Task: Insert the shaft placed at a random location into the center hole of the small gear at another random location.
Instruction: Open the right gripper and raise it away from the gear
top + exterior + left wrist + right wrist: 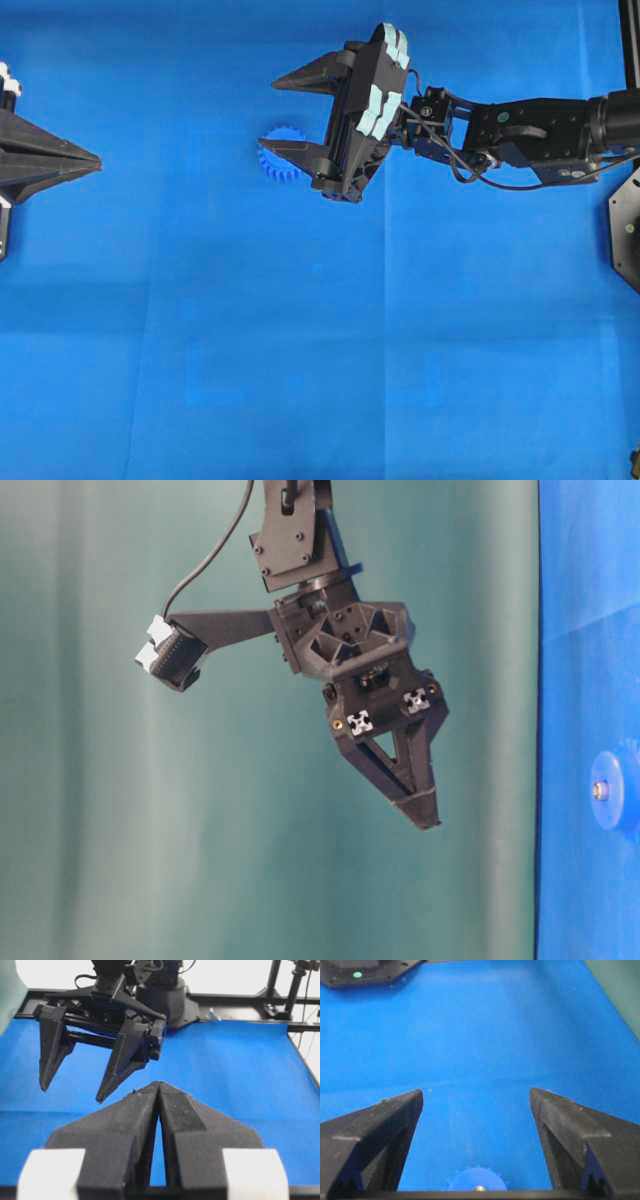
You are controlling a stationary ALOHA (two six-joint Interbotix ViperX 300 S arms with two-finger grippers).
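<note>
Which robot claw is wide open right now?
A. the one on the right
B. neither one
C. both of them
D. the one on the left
A: the right gripper has its two black fingers spread far apart over the small gear, while the left gripper has its fingers pressed together into one point.

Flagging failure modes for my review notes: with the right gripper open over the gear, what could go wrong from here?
1. In the overhead view one finger of the open right gripper overlaps the small gear; a badly aimed move down could nudge it.
2. The shaft shows at the hub; a bump might tilt it.
</note>
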